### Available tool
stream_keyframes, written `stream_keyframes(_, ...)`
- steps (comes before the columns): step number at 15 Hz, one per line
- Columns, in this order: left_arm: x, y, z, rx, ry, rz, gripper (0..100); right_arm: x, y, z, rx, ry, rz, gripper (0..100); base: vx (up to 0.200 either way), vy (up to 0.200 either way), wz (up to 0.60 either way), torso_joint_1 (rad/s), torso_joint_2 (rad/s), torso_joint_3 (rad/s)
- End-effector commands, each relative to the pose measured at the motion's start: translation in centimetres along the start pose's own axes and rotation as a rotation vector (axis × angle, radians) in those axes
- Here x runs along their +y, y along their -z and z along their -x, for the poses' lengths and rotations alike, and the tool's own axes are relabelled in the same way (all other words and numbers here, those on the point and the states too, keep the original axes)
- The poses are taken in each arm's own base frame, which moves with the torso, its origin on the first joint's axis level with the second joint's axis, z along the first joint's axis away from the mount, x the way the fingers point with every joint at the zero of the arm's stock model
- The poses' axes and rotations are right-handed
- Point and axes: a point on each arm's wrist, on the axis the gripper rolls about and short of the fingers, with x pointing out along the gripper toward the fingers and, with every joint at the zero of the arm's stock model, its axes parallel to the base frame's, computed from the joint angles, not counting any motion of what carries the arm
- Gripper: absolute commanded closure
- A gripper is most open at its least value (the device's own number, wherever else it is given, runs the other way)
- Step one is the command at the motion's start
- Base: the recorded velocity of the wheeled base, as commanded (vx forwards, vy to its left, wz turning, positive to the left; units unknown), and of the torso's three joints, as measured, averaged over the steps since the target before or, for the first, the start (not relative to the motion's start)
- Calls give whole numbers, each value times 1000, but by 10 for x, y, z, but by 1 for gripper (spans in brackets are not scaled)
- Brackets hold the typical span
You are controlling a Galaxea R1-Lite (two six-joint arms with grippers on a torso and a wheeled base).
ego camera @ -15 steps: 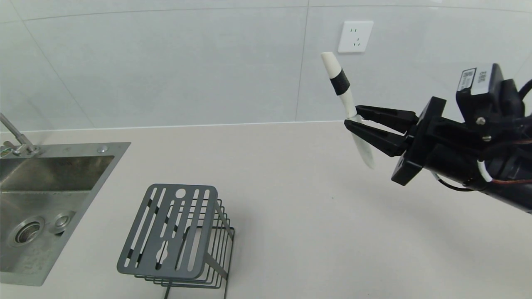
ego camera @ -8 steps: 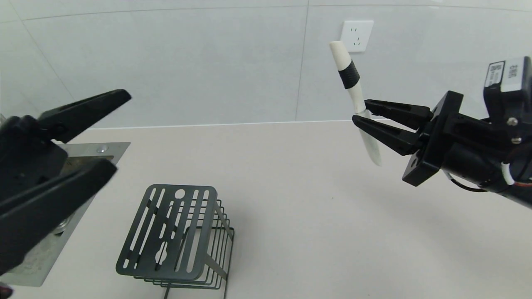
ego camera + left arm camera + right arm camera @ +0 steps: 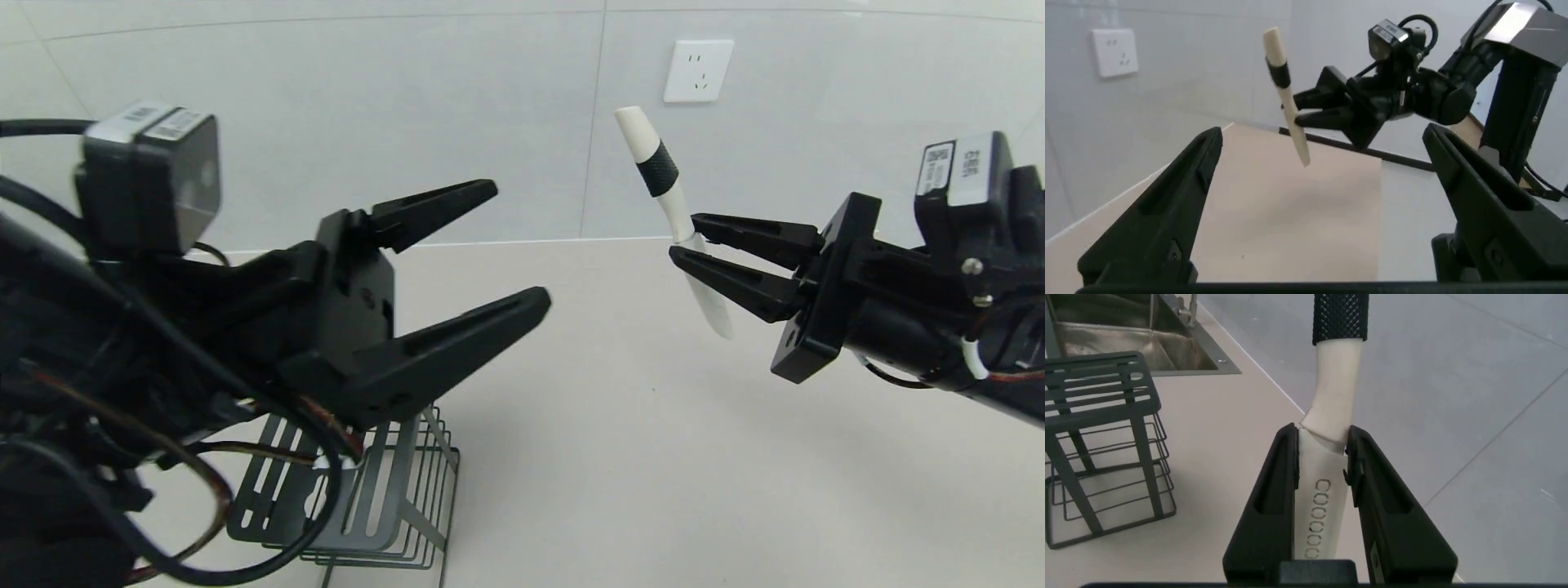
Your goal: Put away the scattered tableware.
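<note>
A white knife (image 3: 671, 209) with a black-banded handle (image 3: 1339, 318) is held in the air, handle up and blade (image 3: 710, 306) down. My right gripper (image 3: 687, 239) is shut on it where blade meets handle, at the right above the counter. My left gripper (image 3: 498, 245) stands open and empty at the left, raised above the grey slotted knife rack (image 3: 384, 506), its fingers pointing toward the knife. In the left wrist view the knife (image 3: 1287, 98) and the right gripper (image 3: 1302, 110) show between my left fingers (image 3: 1167, 212), well apart from them.
The rack (image 3: 1102, 449) stands on the beige counter (image 3: 653, 457) near its front. A steel sink (image 3: 1127, 343) lies beyond the rack in the right wrist view. A white wall socket (image 3: 698, 72) sits on the tiled wall behind.
My left arm has come in from the left edge and now reaches across above the rack, gripper open. The right gripper with the knife has barely moved.
</note>
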Motion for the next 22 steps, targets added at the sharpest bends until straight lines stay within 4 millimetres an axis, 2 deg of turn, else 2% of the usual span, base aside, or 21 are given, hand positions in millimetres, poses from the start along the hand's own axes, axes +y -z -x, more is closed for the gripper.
stream_keyframes(1,9,39,-28,24,47,43,0,0,0,-2,-2,-3,0,100,0,0,0,0,0,0)
stream_keyframes(3,12,33,-35,-8,45,25,0,1,-1,-3,-7,-7,-1,100,0,0,0,0,0,0)
stream_keyframes(6,16,41,-43,-7,47,31,0,2,-1,-3,-5,-10,-1,100,0,0,0,0,0,0)
stream_keyframes(8,17,53,-61,-17,77,37,0,4,0,-3,-3,-16,-4,100,0,0,0,0,0,0)
stream_keyframes(11,23,55,-86,-74,90,11,0,5,1,-5,0,-24,-5,100,0,0,0,0,0,0)
stream_keyframes(22,26,47,-89,-106,56,-5,0,14,4,-11,9,-65,3,100,0,0,0,0,0,0)
